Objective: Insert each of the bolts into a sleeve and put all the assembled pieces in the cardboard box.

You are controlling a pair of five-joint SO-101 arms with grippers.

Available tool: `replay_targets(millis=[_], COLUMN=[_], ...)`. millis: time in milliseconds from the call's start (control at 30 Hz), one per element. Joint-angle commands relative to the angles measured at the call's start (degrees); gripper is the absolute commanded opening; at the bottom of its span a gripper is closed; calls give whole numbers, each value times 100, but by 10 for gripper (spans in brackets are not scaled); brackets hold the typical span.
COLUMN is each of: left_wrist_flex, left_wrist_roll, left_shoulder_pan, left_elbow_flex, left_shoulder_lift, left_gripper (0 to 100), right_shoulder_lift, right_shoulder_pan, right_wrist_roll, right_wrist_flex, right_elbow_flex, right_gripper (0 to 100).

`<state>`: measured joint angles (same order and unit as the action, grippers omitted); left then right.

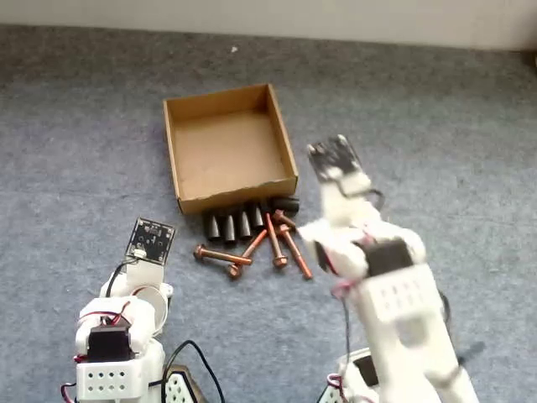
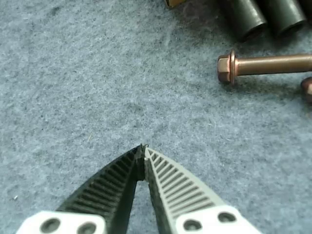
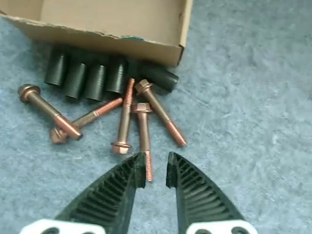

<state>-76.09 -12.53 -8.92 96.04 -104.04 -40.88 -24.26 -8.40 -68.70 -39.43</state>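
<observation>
1. the right end effector is open a little bit. it holds nothing.
2. the thin end of one bolt lies on the grey surface in that gap, right next to one of the fingers.
3. four other bolts lie close by in a messy bunch. two of them cross each other.
4. just past the bunch are five black sleeves, right up against the outside wall of the cardboard box. four sit side by side in a row. one lies sideways at the end, near the box corner.
5. the left end effector is closed. its tips touch and nothing is between them.
6. it is over a bare bit of surface. a bolt lies near it, with its head on the side nearer the tips. two sleeves are just past that bolt.
7. from above, the cardboard box sits in the middle of the surface. the sleeves and bolts lie between the box and the two arms. the left arm is close to the bolts. the right arm stands beside them.
</observation>
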Motion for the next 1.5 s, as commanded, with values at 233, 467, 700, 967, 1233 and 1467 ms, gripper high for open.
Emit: replay_targets(millis=[233,467,700,967,1233,1467], left_wrist_flex=[-26,-26,-26,-26,-26,-26], left_wrist_roll=[-70,-70,-70,-70,-70,-70], left_shoulder_pan=[-75,-75,-75,-75,-75,-84], left_elbow_flex=[110,110,110,110,110,110], left_shoulder_lift=[-22,-22,-22,-31,-31,-31], left_gripper=[30,30,30,30,30,30], right_shoulder_lift=[2844,4040,4919,5938,6316,6316], right_shoulder_pan=[-989,-1112,-1112,-1077,-1077,-1121], right_wrist_roll=[765,791,791,782,765,404], right_wrist_flex=[479,1059,1385,1385,1376,1367], right_elbow_flex=[1912,2396,2730,3468,3600,3284], right_gripper=[82,82,82,82,82,77])
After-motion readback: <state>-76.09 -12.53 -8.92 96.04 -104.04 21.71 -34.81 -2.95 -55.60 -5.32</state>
